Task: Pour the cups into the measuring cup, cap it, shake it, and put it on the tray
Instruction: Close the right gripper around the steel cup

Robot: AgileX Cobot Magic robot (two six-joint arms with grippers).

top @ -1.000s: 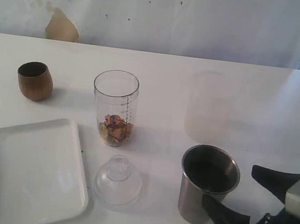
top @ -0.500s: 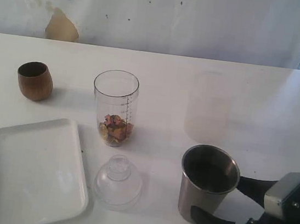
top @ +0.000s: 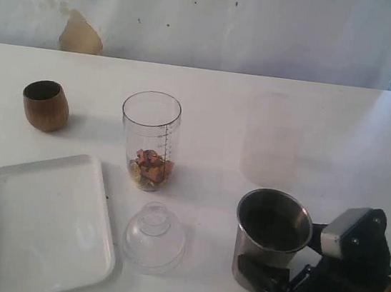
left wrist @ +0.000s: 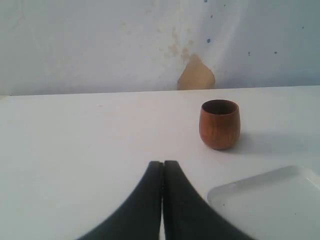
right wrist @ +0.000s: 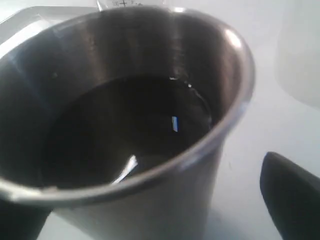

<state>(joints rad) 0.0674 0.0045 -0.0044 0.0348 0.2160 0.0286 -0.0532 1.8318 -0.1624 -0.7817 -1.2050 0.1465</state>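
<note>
Exterior view: our right gripper (top: 282, 252) has slid in from the lower right over the last second. Its jaws now stand spread on either side of the steel tumbler (top: 272, 228), with no squeeze apparent. The tumbler stands upright, well apart from the measuring cup (top: 149, 140), which holds brownish pieces. The cap (top: 154, 236) lies just beside the tray (top: 40, 233). Our left gripper (left wrist: 163, 170) hovers with its jaws pressed together, well short of the wooden cup (left wrist: 219, 124). We judge that closing on the tumbler comes next, then the pour.
</note>
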